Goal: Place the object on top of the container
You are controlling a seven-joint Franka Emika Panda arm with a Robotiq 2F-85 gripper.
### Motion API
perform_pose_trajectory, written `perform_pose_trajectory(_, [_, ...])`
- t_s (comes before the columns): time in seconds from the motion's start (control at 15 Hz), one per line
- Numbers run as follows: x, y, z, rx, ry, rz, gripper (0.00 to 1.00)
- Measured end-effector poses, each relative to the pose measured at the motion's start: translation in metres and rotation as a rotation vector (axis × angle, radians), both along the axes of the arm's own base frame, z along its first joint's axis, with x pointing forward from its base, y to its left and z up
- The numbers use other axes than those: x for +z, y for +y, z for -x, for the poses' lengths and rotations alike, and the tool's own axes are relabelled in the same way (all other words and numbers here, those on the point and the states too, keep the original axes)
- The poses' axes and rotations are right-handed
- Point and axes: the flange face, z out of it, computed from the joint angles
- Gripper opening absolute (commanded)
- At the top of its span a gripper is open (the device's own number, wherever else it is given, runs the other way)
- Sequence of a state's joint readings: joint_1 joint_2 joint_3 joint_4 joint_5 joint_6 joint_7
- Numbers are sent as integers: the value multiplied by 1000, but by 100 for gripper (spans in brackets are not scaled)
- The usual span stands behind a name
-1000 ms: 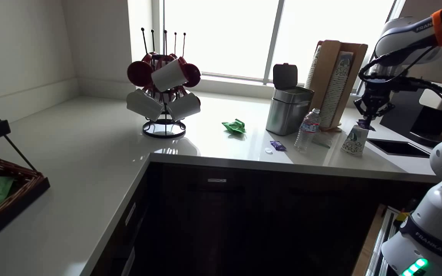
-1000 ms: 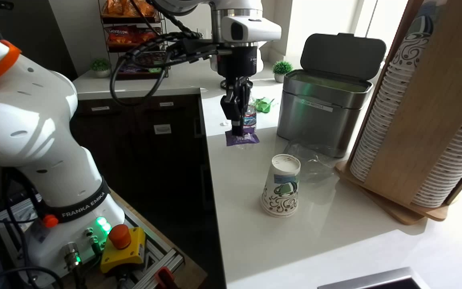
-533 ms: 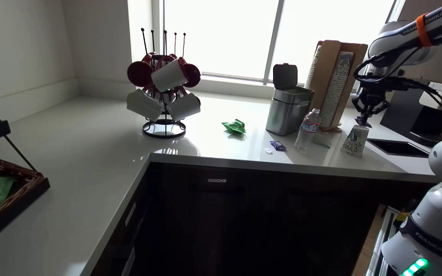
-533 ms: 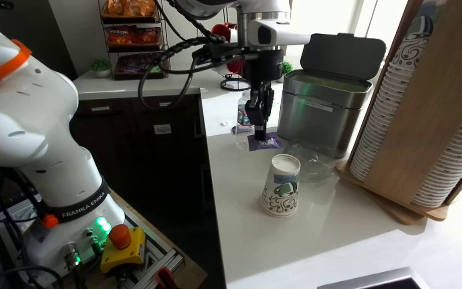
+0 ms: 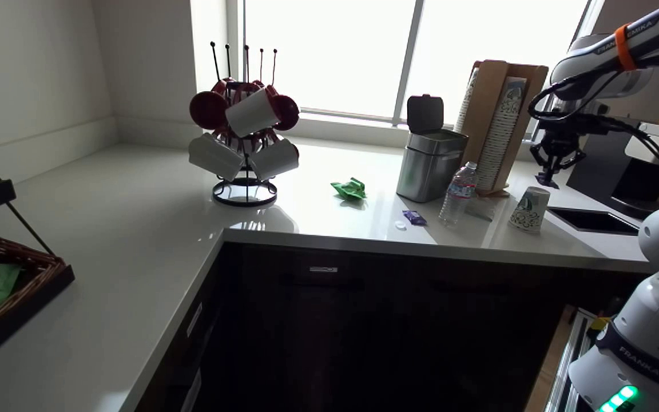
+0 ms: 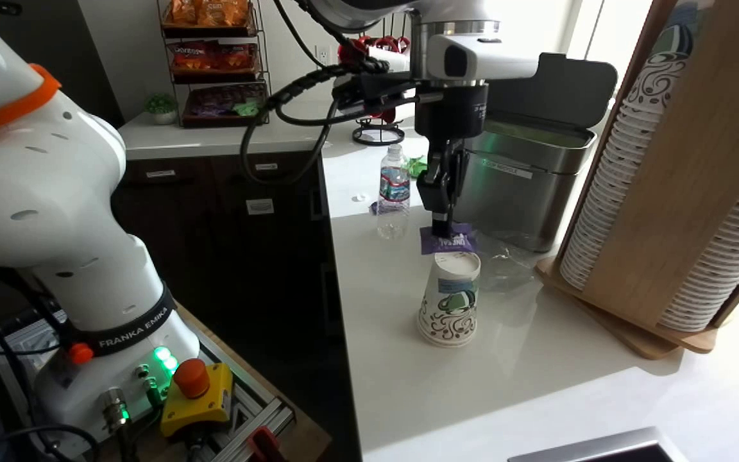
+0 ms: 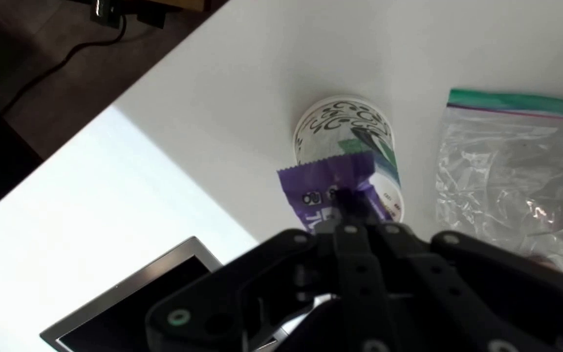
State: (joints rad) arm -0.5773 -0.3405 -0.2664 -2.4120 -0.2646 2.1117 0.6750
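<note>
White counter [image 6: 401, 391]: gripper [image 6: 442, 229] pinching purple packet [image 6: 451, 246] near upturned cup [image 6: 450, 298]; contact unclear.

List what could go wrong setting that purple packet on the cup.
The purple packet looks wider than the top of the upside-down cup, so it may slide off when released. The gripper hangs near the cup's top; coming in low might tip the cup. A slip could drop the packet onto the clear bag nearby.

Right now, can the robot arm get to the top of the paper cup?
Probably yes: the jaws hold the purple packet close to the upside-down paper cup, slightly higher than its top, with nothing visible between.
</note>
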Motion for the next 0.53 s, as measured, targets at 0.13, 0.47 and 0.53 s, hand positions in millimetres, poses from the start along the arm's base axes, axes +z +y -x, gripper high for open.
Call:
perform_pose_trajectory(0.13, [-3,-5,-3,-13,-9,9,0])
perform_pose_trajectory(0.47, [-10,-11,-12,-26,-23,27,0])
perform_pose_trajectory(0.53, [-11,-12,-13,-26,-25,29,0])
